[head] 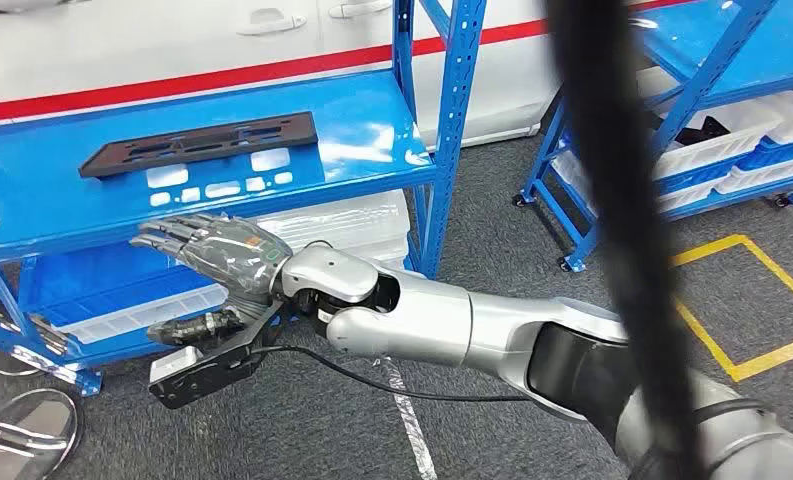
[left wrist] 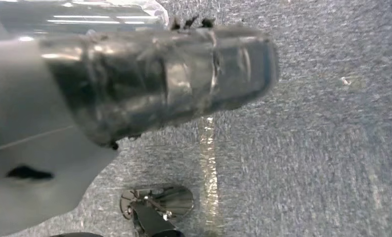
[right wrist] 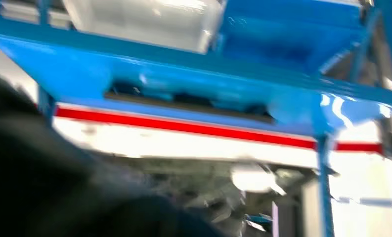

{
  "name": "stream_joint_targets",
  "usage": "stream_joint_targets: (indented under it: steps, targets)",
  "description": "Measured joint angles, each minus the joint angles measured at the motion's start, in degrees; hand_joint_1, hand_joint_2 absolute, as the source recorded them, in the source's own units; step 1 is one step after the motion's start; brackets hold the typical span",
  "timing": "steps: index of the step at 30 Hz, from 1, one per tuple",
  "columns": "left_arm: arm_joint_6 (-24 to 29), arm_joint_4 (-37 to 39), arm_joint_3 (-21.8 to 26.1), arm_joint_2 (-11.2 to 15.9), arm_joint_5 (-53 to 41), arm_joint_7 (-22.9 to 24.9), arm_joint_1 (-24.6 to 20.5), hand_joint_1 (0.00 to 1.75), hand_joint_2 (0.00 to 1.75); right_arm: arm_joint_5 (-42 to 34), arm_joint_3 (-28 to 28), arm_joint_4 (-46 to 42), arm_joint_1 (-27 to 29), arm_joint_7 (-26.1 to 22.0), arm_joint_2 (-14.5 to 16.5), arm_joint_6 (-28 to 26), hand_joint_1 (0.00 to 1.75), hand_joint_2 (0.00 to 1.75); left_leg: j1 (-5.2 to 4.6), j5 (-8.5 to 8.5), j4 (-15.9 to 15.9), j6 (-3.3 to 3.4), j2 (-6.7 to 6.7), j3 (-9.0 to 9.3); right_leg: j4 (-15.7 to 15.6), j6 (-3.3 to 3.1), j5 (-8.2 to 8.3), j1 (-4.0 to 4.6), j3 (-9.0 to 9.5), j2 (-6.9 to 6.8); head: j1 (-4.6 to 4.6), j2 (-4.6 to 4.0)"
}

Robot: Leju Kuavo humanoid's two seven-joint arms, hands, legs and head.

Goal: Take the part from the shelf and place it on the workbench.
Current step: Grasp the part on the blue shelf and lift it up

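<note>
Black flat part (head: pixel 200 144) is lying on the blue shelf (head: pixel 372 130) just beyond the right hand (head: pixel 207 262), fingers spread, holding nothing; reaching low, it is risking striking the shelf edge.

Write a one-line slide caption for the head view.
Right hand, fingers spread and empty, reaches toward the blue shelf just below the flat black part lying on it.

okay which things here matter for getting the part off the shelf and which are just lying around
For the job: black part; blue shelf it lies on; right hand, open and empty, just below the shelf edge.

Lying about: white bins; second blue rack; yellow floor tape.
</note>
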Motion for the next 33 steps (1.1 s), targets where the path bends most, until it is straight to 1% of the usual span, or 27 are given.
stream_joint_targets:
  steps: [2,3,4,5,6,7,8,9,10,11,12,13,14,15,17,18,19,20,22,23,24,25,27,28,29,31,33]
  targets:
    - [0.0,0.0,0.0,0.0,0.0,0.0,0.0,0.0,0.0,0.1,-0.1,0.0,-0.1,0.0,0.0,0.0,0.0,0.0,0.04,0.19,0.9,-0.17,0.03,-0.26,-0.2,-0.4,-0.23,-0.2,0.65,0.07,0.01,-0.01]
    - [-0.1,0.0,0.0,0.0,-0.1,0.0,-0.1,0.0,0.0,0.2,-0.1,0.0,-0.2,0.0,0.1,0.0,0.0,0.0,0.08,0.45,2.7,-0.39,0.07,-1.13,-0.4,-0.78,-0.51,-0.34,1.32,0.07,-0.05,0.0]
    - [-0.2,0.0,0.0,0.0,-0.1,0.0,-0.2,0.0,0.0,0.4,-0.2,0.0,-0.3,0.0,0.1,0.1,0.0,0.0,0.14,0.48,5.7,-0.66,0.1,-2.89,-0.7,-1.11,-0.85,-0.49,2.09,0.06,-0.08,-0.01]
    - [-0.3,0.0,0.0,-0.1,-0.2,0.0,-0.2,0.0,0.0,0.6,-0.2,0.0,-0.3,-0.1,0.1,0.1,0.0,0.0,0.23,0.02,9.5,-0.96,0.15,-5.36,-1.0,-1.35,-1.26,-0.54,2.82,0.02,-0.13,0.0]
    - [-0.4,0.0,0.0,-0.1,-0.2,0.0,-0.3,0.0,0.0,0.8,-0.2,0.1,-0.3,-0.1,0.1,0.1,0.0,0.0,0.3,-1.05,13.2,-1.26,0.16,-8.08,-1.1,-1.51,-1.74,-0.55,3.46,-0.02,-0.16,0.0]
    - [-0.4,0.0,0.0,-0.1,-0.2,0.0,-0.3,0.0,0.0,0.8,-0.2,0.1,-0.2,-0.1,0.1,0.2,0.0,0.0,0.37,-2.44,15.9,-1.49,0.16,-10.56,-1.1,-1.57,-2.26,-0.52,4.09,0.0,-0.15,-0.01]
    - [-0.5,0.0,0.0,-0.1,-0.2,0.0,-0.2,0.0,0.0,0.9,-0.2,0.2,-0.2,-0.1,0.1,0.2,0.0,0.0,0.41,-3.41,17.1,-1.6,0.16,-12.3,-1.2,-1.59,-2.81,-0.5,4.78,0.06,-0.16,-0.01]
    - [-0.5,0.0,0.0,-0.1,-0.2,0.0,-0.1,0.0,0.0,0.9,-0.2,0.2,-0.2,-0.1,0.2,0.2,0.0,0.0,0.41,-3.27,16.4,-1.57,0.16,-13.19,-1.2,-1.57,-3.42,-0.49,5.57,0.16,-0.16,-0.01]
    - [-0.5,0.0,0.0,-0.1,-0.1,0.0,0.0,0.0,0.0,0.9,-0.2,0.3,-0.2,-0.1,0.2,0.2,0.0,0.0,0.38,-1.71,14.1,-1.38,0.16,-13.23,-1.2,-1.51,-4.03,-0.49,6.43,0.26,-0.16,-0.01]
    - [-0.5,0.0,0.0,-0.1,-0.1,0.0,0.1,0.0,0.0,0.9,-0.2,0.3,-0.2,-0.1,0.2,0.2,0.0,0.0,0.28,1.26,10.3,-1.05,0.17,-12.59,-1.2,-1.4,-4.66,-0.49,7.28,0.32,-0.16,-0.01]
    - [-0.5,0.1,0.0,0.0,-0.1,0.0,0.1,0.0,0.0,0.9,-0.2,0.3,-0.2,-0.1,0.2,0.2,0.0,0.44,0.08,4.72,6.2,-0.6,0.16,-11.85,-1.2,-1.24,-5.27,-0.46,8.02,0.37,-0.16,-0.01]
    - [-0.5,0.1,0.0,0.0,-0.1,0.0,0.1,0.0,0.0,0.9,-0.2,0.3,-0.2,-0.1,0.2,0.2,0.0,0.87,-0.14,7.16,3.0,-0.21,0.17,-11.17,-1.2,-0.99,-5.79,-0.41,8.52,0.42,-0.15,-0.01]
    - [-0.5,0.1,0.0,0.0,-0.1,0.0,0.1,0.0,0.0,0.9,-0.2,0.4,-0.2,-0.1,0.2,0.2,0.0,1.31,-0.38,8.81,1.0,0.15,0.15,-10.64,-1.4,-0.64,-6.24,-0.37,8.88,0.47,-0.15,-0.01]
    - [-0.5,0.1,0.0,0.1,-0.2,0.0,0.0,0.0,0.0,0.9,-0.2,0.4,-0.2,-0.1,0.2,0.2,0.0,1.75,-0.56,9.18,0.2,0.47,0.15,-10.36,-1.4,-0.28,-6.4,-0.3,9.17,0.5,-0.15,-0.01]
    - [-0.5,0.2,0.0,0.0,-0.2,0.0,0.0,0.0,0.0,0.9,-0.2,0.4,-0.3,-0.1,0.2,0.3,0.0,1.75,-0.44,8.91,-0.4,0.95,0.13,-9.2,-1.3,0.37,-6.55,-0.18,9.69,0.42,-0.15,-0.01]
    - [-0.5,0.2,0.0,0.0,-0.2,0.0,0.0,0.0,0.0,1.0,-0.2,0.3,-0.4,-0.1,0.2,0.3,0.0,1.75,-0.29,8.77,-0.9,1.2,0.13,-8.54,-0.3,0.55,-6.57,-0.13,9.46,0.33,-0.13,-0.01]
    - [-0.5,0.2,0.0,0.0,-0.2,0.0,-0.1,0.0,0.0,1.0,-0.2,0.3,-0.5,-0.1,0.2,0.3,0.0,1.75,-0.13,8.65,-1.2,1.44,0.12,-7.86,1.9,0.75,-7.1,-0.14,8.37,0.27,-0.11,-0.01]
    - [-0.6,0.2,0.0,0.0,-0.2,0.0,-0.1,0.0,0.0,1.0,-0.2,0.3,-0.6,-0.1,0.2,0.3,0.0,1.75,-0.04,8.46,-1.4,1.65,0.11,-7.37,5.0,0.92,-7.94,-0.2,6.64,0.23,-0.1,-0.01]
    - [-0.7,0.2,0.0,0.0,-0.2,0.0,-0.3,0.0,0.0,1.1,-0.2,0.4,-0.5,-0.1,0.2,0.4,0.0,1.75,-0.05,7.8,-1.4,1.94,0.04,-6.7,11.7,1.31,-10.73,-0.26,2.13,0.21,-0.1,-0.01]
    - [-0.7,0.2,0.0,0.0,-0.2,0.0,-0.3,0.0,0.0,1.2,-0.2,0.5,-0.4,-0.1,0.2,0.5,0.0,1.75,-0.04,7.4,-1.3,1.94,-0.02,-6.37,13.3,1.5,-11.64,-0.29,0.42,0.21,-0.1,-0.01]
    - [-0.8,0.2,0.0,0.0,-0.2,0.0,-0.3,0.0,0.0,1.5,-0.2,0.6,-0.3,-0.1,0.2,0.6,0.0,1.75,-0.02,6.89,-1.1,1.88,-0.08,-5.98,13.5,1.69,-11.5,-0.37,-0.68,0.19,-0.1,-0.01]
    - [-0.8,0.2,0.0,-0.1,-0.2,0.0,-0.3,0.0,0.0,1.7,-0.2,0.6,-0.2,-0.1,0.1,0.7,0.0,1.75,0.02,6.35,-0.8,1.78,-0.12,-5.55,11.8,1.85,-9.96,-0.49,-0.87,0.17,-0.1,-0.01]
    - [-0.8,0.2,0.0,-0.2,-0.3,0.0,-0.2,0.0,0.0,2.1,-0.2,0.7,-0.2,-0.1,0.1,0.9,0.0,1.75,0.13,5.12,-0.1,1.4,-0.19,-4.74,5.1,2.02,-4.52,-0.79,0.4,0.15,-0.1,-0.01]
    - [-0.8,0.2,0.0,-0.2,-0.3,0.0,-0.3,0.0,0.0,2.3,-0.2,0.8,-0.2,-0.1,0.0,1.0,0.0,1.75,0.14,4.62,0.4,1.12,-0.27,-4.63,2.4,1.8,-2.99,-0.73,0.91,0.12,-0.06,-0.01]
    - [-0.8,0.2,0.0,-0.2,-0.3,0.0,-0.4,0.0,0.0,2.6,-0.2,0.8,-0.1,-0.1,0.0,1.0,0.0,1.75,0.13,4.21,0.8,0.8,-0.34,-4.71,0.8,1.38,-1.87,-0.66,1.28,0.1,-0.04,-0.01]
    - [-0.8,0.2,0.0,-0.2,-0.3,0.0,-0.6,0.0,0.0,3.3,-0.2,1.0,-0.1,0.0,0.0,1.2,0.0,1.75,0.04,3.74,1.3,0.17,-0.43,-4.93,0.2,0.23,-1.97,-0.32,1.4,0.02,0.02,-0.01]
    - [-1.0,0.2,0.0,-0.2,-0.3,0.0,-0.6,0.0,0.0,4.4,-0.2,1.0,-0.2,0.1,0.0,1.4,0.0,1.75,0.09,3.14,2.1,-0.32,-0.29,-5.12,0.0,-0.49,-1.67,-0.49,2.05,0.0,-0.01,-0.01]
